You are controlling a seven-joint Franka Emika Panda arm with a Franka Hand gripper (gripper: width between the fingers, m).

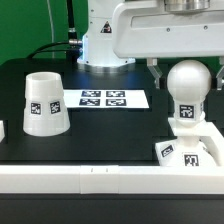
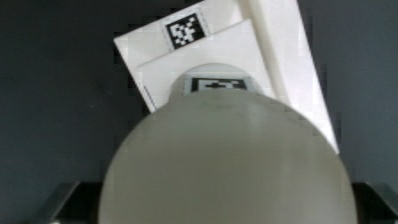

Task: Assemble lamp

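Standing bulb on flat base

Robotics laboratory test bench. A black table carries the marker board at its far side and white border bars along its near edge. Square tags mark the shade; the arm's base stands before a green backdrop.

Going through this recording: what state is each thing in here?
Bulb: upright on the base.
Base: flat on the table, carrying the bulb.
Shade: standing apart, opening up, not yet on the lamp.
Gripper: closed on the bulb.
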